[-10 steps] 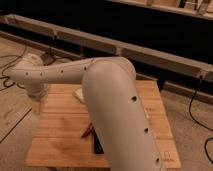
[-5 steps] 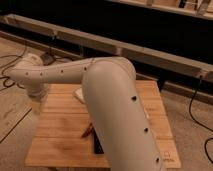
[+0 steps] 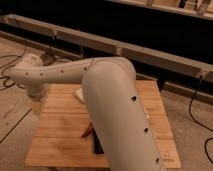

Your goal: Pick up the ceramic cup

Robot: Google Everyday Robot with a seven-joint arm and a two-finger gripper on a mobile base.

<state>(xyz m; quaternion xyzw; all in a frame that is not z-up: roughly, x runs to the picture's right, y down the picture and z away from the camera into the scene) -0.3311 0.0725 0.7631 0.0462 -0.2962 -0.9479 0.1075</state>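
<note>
My large white arm (image 3: 107, 105) fills the middle of the camera view, reaching left to a joint (image 3: 30, 75) over the table's left edge. My gripper is in view, blurred; it hangs down below that joint at the arm's left end. A small white thing (image 3: 78, 94) sits on the wooden table (image 3: 60, 125) right beside the arm, mostly covered by it. I cannot tell whether it is the ceramic cup. No dark blue bowl shows.
A reddish item (image 3: 87, 131) and a dark flat item (image 3: 98, 146) lie on the table, half under the arm. A long dark shelf with a metal rail (image 3: 150, 50) runs behind the table. Cables (image 3: 197, 112) lie on the floor at right and left.
</note>
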